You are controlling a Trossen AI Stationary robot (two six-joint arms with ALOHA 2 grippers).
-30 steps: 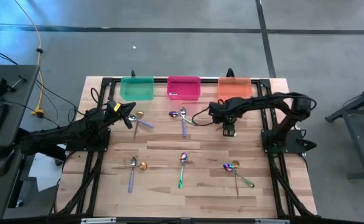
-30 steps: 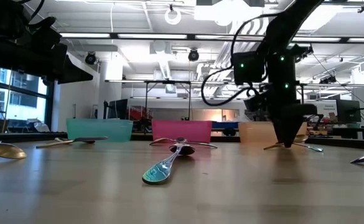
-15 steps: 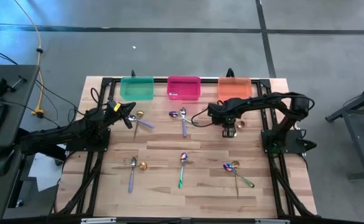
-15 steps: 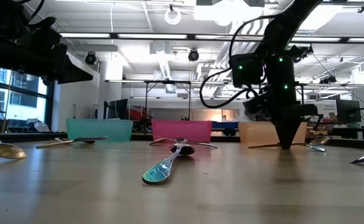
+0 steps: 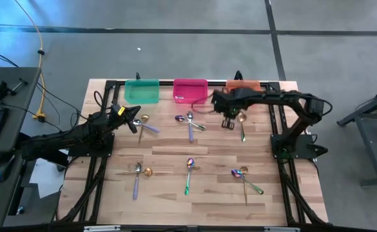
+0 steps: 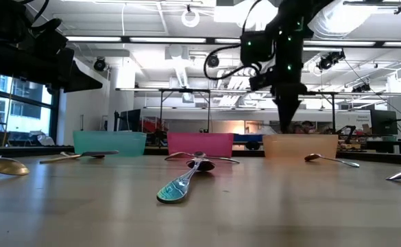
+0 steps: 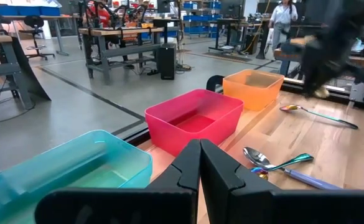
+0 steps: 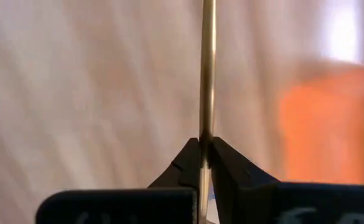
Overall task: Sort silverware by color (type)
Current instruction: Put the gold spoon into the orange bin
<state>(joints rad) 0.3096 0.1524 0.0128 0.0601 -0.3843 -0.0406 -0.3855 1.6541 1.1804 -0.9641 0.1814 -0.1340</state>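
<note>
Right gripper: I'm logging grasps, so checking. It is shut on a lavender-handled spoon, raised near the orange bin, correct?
Not lavender. The right wrist view shows the right gripper shut on a gold-handled spoon, raised near the orange bin.

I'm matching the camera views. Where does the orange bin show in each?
High view: orange bin, back edge, right of pink bin.
Low view: right of centre.
Left wrist view: beyond pink bin.
Right wrist view: orange blur, one side.
Shared landmark: pink bin, except right wrist.
</note>
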